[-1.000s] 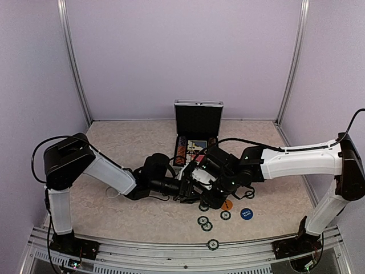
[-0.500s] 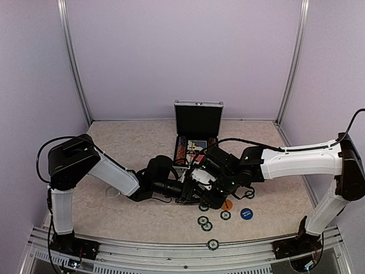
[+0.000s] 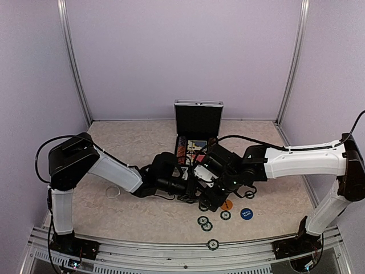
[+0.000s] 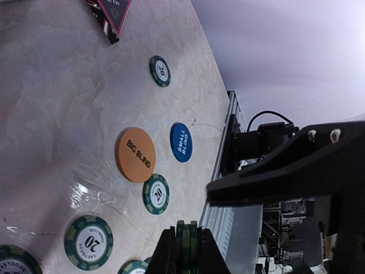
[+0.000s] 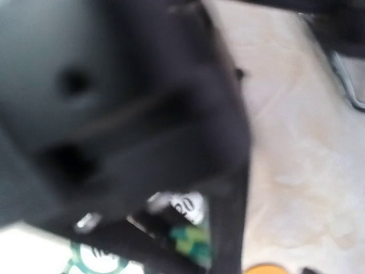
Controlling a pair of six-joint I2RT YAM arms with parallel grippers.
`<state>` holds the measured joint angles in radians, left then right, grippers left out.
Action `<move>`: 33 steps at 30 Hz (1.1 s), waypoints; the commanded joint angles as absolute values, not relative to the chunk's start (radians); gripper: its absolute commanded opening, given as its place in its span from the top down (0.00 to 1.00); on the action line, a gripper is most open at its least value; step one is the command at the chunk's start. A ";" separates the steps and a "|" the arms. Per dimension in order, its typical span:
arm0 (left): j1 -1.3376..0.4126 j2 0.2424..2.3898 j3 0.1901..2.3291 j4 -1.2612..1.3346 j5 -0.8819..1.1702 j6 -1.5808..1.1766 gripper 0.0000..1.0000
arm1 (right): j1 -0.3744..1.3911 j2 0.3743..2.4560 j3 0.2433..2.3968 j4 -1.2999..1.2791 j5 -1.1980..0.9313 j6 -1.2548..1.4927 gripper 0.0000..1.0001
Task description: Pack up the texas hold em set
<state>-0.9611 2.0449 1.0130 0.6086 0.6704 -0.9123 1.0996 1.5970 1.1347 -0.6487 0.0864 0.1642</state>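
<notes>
Chips [image 4: 187,240], a short green stack on edge, are pinched in the left tool [image 4: 186,257] over the desk [image 3: 131,142], just near of the open case [image 3: 198,120]. Right tool [image 3: 208,194] is blurred; it is wide open. Carry them level, firmly squeezed, far into the case.

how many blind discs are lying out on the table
2: the orange big blind disc and the blue small blind disc beside it, not touching; more may be hidden
</notes>
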 commanded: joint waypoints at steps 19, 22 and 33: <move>-0.861 2.121 1.750 -0.132 0.308 -0.083 1.00 | 1.051 1.205 0.983 -0.637 0.271 0.297 0.00; -0.861 2.176 1.825 -0.182 0.292 0.029 1.00 | 1.049 1.166 0.968 -0.632 0.296 0.309 0.00; -0.845 2.276 1.910 -0.209 0.280 0.347 1.00 | 1.035 1.017 0.937 -0.629 0.282 0.361 0.00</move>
<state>-0.8585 2.2520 1.8431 -0.1940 0.2718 0.1707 1.0439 1.0309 0.9565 -0.6365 0.2752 0.3325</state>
